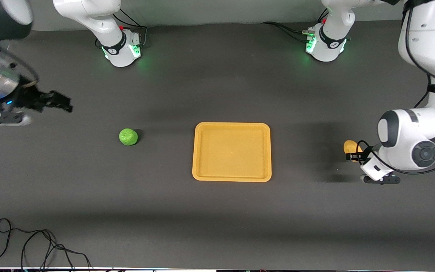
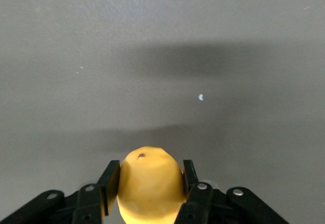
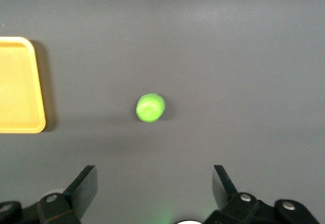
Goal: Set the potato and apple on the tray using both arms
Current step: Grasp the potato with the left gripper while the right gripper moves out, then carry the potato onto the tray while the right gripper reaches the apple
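A: Yellow-orange plastic, item one: the flat rectangular tray with rounded corners and a low raised rim (image 1: pixel 232 152), at the middle of the dark grey table (image 1: pixel 217 211). Contents: nothing; its floor is bare.

B: Item two?

A: The small round bright-green apple (image 1: pixel 128 136), on the table at the tray's 9 o'clock in the front view, toward the right arm's end, well apart from the rim. In the right wrist view the apple (image 3: pixel 150 107) lies apart from a corner of the tray (image 3: pixel 20 84), most of which is cut off by the frame edge.

B: The potato?

A: The small oblong yellow-orange potato (image 1: pixel 350 146), at the tray's 3 o'clock, toward the left arm's end. The left gripper (image 1: pixel 354 155) is clamped on it; in the left wrist view the potato (image 2: pixel 150 188) sits between the two black fingers (image 2: pixel 110 187), both pressed to its sides. Its lower part is cut off, and it is held clear of the table.

B: The right gripper?

A: The right gripper (image 1: pixel 57 102), fingers (image 3: pixel 84 186) spread wide, holding nothing, over the table at the apple's 10 o'clock. Its fingers are blurred in the front view.

B: Remainder?

A: Black cable loops (image 1: pixel 32 245) at the table edge nearest the front camera.
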Robot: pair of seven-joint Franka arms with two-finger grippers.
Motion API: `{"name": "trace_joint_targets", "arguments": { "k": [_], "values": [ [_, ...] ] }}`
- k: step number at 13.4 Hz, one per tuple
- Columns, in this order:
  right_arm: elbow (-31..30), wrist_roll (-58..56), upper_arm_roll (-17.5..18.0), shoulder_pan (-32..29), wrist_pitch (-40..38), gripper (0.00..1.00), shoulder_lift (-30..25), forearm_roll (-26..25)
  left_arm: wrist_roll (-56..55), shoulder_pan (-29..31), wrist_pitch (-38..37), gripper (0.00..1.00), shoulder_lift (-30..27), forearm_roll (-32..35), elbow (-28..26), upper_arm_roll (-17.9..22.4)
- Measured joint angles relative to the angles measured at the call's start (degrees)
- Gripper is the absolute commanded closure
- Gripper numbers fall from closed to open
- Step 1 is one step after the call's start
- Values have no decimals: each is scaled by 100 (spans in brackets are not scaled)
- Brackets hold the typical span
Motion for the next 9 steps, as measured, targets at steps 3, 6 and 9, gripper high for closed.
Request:
{"name": "trace_joint_targets", "arguments": {
  "k": [3,6,9],
  "values": [
    [-790,202,8,335,201,0,-656,0,-922,-322,-333,85,-189,-75,348,-169],
    [-1419,-12,-21,327,358,0,-1127,-2,-2374,-1191,-267,85,-197,-95,554,-516],
    [-1845,-324,-43,325,574,0,-1430,-3,-3350,-2205,183,84,-40,-94,596,-636]
  ]
}}
